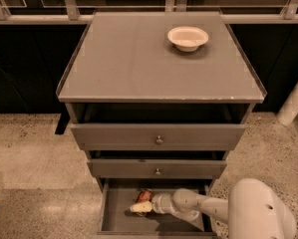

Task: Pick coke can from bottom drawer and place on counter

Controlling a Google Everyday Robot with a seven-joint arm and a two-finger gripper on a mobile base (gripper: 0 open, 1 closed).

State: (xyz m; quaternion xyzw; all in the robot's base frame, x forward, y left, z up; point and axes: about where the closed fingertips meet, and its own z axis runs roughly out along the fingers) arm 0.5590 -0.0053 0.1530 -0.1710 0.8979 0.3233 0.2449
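My gripper [141, 207] reaches into the bottom drawer [116, 218], just beside the coke can [145, 195], which lies near the drawer's back. Whether I have closed on it I cannot tell. Lifting with a loose hold could drop the can, and rising too early could knock it against the middle drawer [157, 169] overhanging the bottom drawer's back.

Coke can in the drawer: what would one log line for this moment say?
phase: reaching | gripper: inside bottom drawer, next to coke can | coke can: not yet on counter | bowl: on counter
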